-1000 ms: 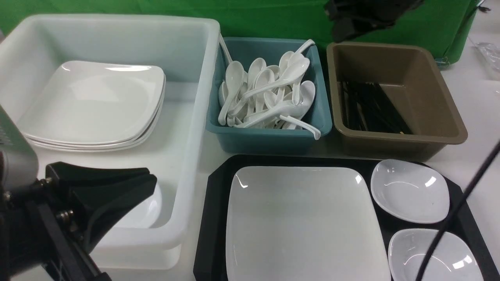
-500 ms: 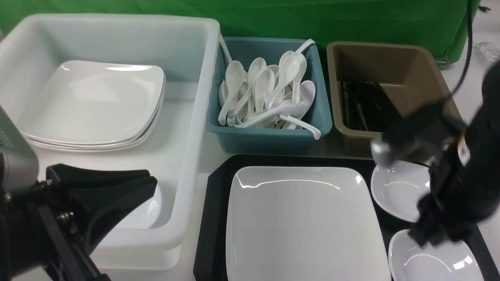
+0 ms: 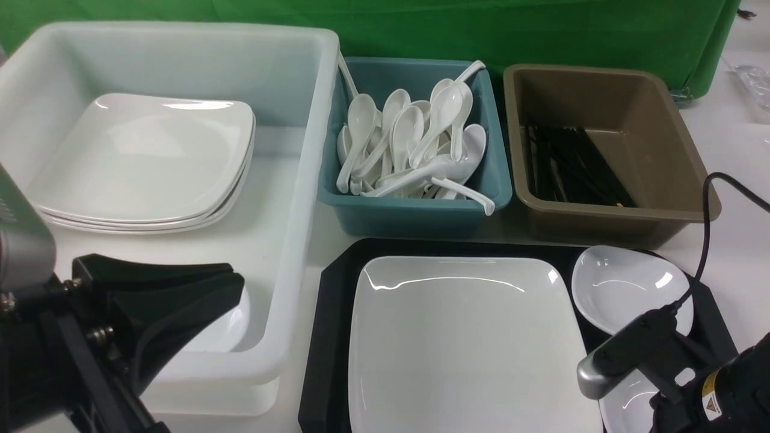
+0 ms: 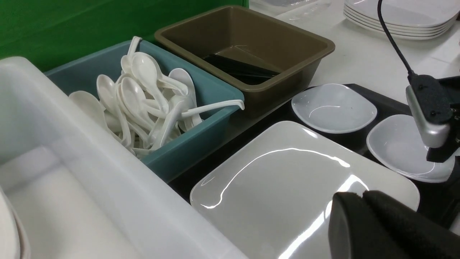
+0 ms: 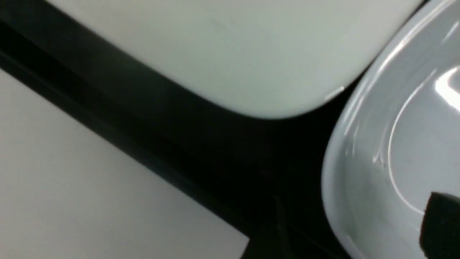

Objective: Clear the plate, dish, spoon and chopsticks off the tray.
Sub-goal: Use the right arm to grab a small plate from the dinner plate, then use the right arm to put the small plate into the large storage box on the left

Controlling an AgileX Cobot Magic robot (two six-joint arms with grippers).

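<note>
The large white square plate (image 3: pixel 469 343) lies on the black tray (image 3: pixel 328 337). Two small white dishes sit on the tray's right side, a far one (image 3: pixel 628 294) and a near one (image 3: pixel 622 406). My right arm (image 3: pixel 668 361) hangs low over the near dish and hides part of it. In the right wrist view one black fingertip (image 5: pixel 442 223) shows over that dish (image 5: pixel 388 162); the other shows dark against the black tray. My left gripper (image 3: pixel 233 281) is shut and empty above the white tub's front; it also shows in the left wrist view (image 4: pixel 361 196). No spoon or chopsticks show on the tray.
A white tub (image 3: pixel 301 150) at the left holds stacked square plates (image 3: pixel 144 162). A teal tub (image 3: pixel 415 213) behind the tray holds several white spoons. A brown tub (image 3: pixel 613 216) at the back right holds black chopsticks (image 3: pixel 571 168). A green cloth hangs behind.
My right arm has swung from high above the brown tub down to the front right, over the near dish. The top spoon in the teal tub has settled. My left arm has stayed put.
</note>
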